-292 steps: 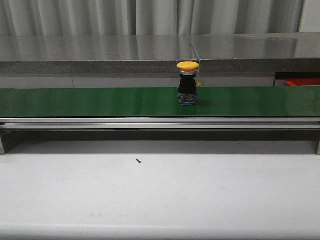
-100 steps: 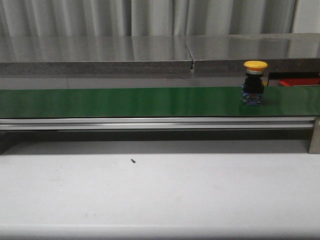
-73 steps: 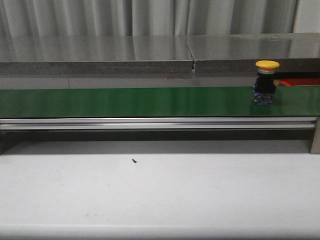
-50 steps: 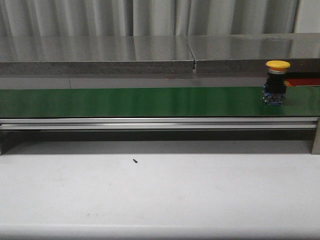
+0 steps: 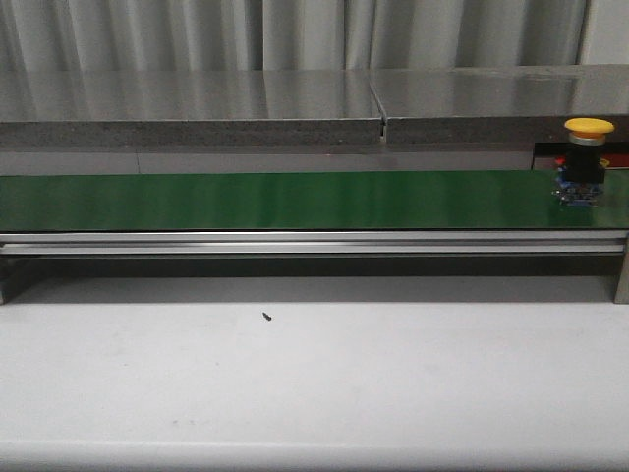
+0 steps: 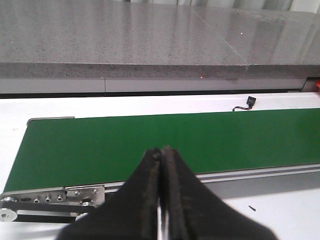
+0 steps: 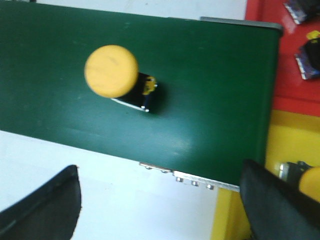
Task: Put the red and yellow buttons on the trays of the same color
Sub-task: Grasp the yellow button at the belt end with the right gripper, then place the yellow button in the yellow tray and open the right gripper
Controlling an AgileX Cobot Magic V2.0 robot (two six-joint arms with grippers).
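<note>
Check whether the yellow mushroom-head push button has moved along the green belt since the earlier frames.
Yes. The yellow mushroom-head push button has travelled rightward on the green conveyor belt, away from the grey counter's seam.

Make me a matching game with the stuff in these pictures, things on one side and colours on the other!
Things:
1. button cap
2. conveyor belt
3. table
4. nearer tray

Colours:
A. green
B. white
C. yellow, standing on the belt
D. yellow, lying past the belt's end

Pairs: 1-C, 2-A, 3-B, 4-D
</note>
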